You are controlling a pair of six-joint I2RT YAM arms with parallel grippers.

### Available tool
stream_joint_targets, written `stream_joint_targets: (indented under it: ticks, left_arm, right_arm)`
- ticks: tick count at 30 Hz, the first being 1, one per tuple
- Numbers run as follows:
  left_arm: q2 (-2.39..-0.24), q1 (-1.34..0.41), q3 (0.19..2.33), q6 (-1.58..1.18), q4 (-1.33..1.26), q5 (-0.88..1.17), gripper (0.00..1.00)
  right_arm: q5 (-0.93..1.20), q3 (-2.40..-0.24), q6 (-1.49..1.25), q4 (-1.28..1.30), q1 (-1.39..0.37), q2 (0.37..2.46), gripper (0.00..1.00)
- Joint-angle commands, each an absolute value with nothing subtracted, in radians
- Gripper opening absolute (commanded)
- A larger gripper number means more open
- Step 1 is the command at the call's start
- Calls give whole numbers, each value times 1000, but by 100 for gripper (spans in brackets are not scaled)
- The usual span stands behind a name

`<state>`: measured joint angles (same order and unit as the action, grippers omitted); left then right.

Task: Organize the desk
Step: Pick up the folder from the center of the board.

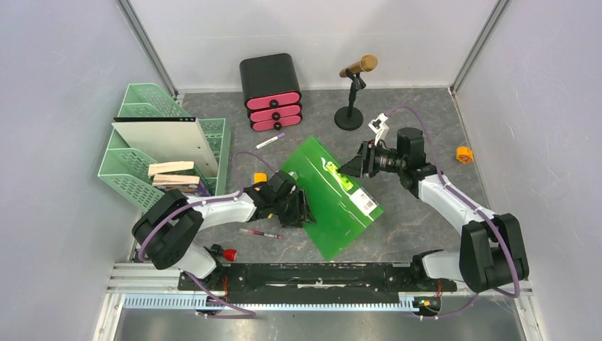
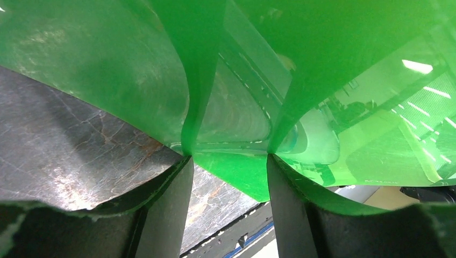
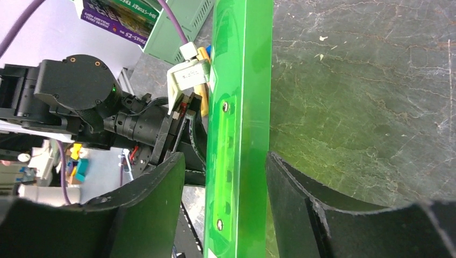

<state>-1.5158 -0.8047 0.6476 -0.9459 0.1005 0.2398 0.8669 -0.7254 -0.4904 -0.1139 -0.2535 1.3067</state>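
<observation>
Overhead, the desk (image 1: 319,106) spans the enclosure floor, with a green folder (image 1: 326,206) at its centre between left gripper (image 1: 302,207) and right gripper (image 1: 348,167). Left wrist: half-spread fingers (image 2: 172,215) meet the folder's edge, grip indeterminable. Right wrist: parted fingers (image 3: 156,215) straddle its spine, a gap on one side.

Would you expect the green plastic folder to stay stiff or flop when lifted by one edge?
Probably floppy: the green folder looks thin and its sheet curves in the left wrist view. Its glossy surface may be slippery.
</observation>
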Motion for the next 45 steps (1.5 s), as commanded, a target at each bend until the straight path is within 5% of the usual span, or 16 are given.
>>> stream_joint_targets:
  ticks: [1,20,33,45]
  left_arm:
    - [-1626,-834,588,-962,94,155,60]
    - [-1637,-838,593,-960,92,160,61]
    - [-1655,-841,602,-959,90,166,61]
    - [-1626,-842,592,-957,99,156,62]
  right_arm:
    - [1043,-718,-434,243,-359,1340,61]
    - [1014,-766,-374,429,-426,1283,44]
    - [934,-726,-256,499,-475,1333,51]
    - [615,-640,-215,406,-444,1463,56]
